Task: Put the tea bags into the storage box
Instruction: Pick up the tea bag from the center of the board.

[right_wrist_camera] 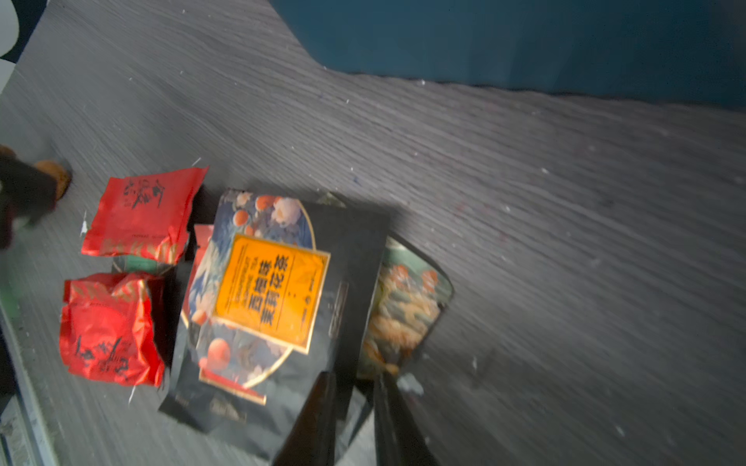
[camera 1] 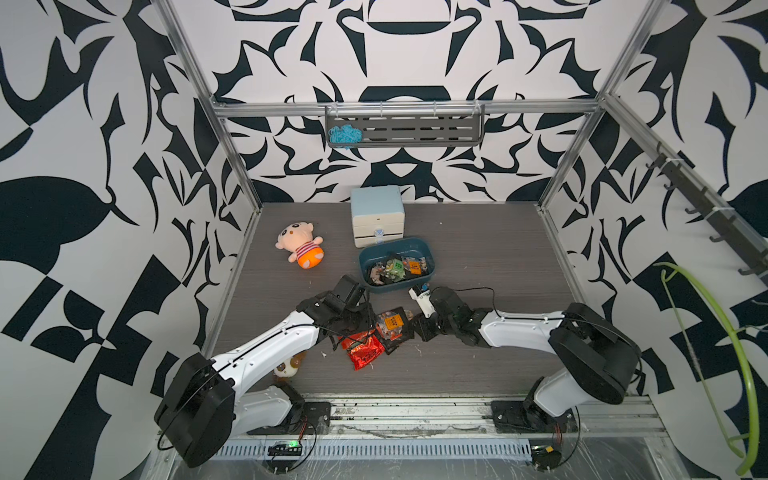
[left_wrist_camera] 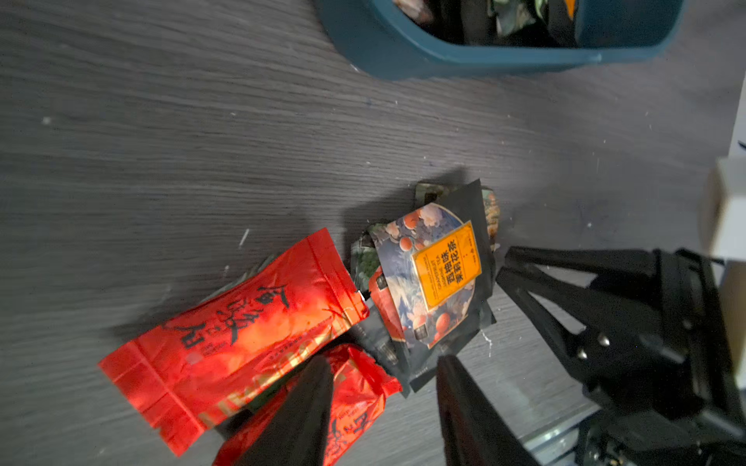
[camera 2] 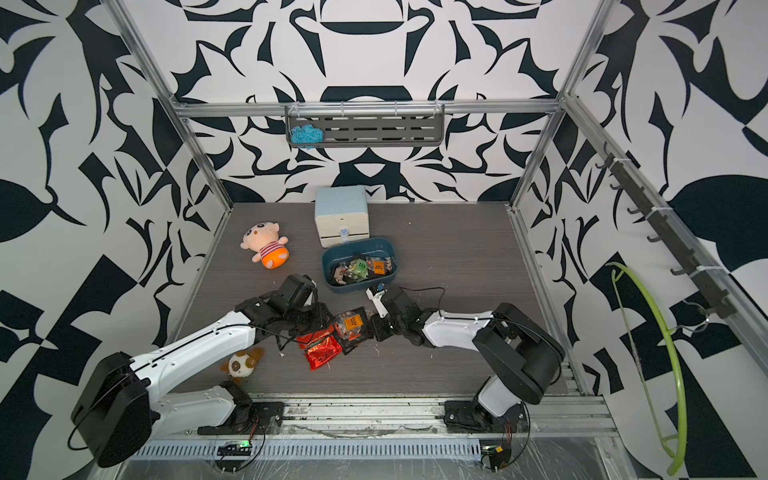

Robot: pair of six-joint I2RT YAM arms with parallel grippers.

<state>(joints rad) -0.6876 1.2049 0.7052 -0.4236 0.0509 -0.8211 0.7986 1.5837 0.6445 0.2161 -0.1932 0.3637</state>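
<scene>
My left gripper (left_wrist_camera: 383, 363) stands apart over the red bags (left_wrist_camera: 242, 322). My right gripper (right_wrist_camera: 355, 377) is nearly together at the edge of the dark bag (right_wrist_camera: 274, 290), though I cannot tell whether it pinches. They lie heaped on the table (left_wrist_camera: 161, 141), and I judge them light, crinkly and slippery, so a sealed edge is the best hold. Beyond, the box (left_wrist_camera: 403, 48) holds others.
</scene>
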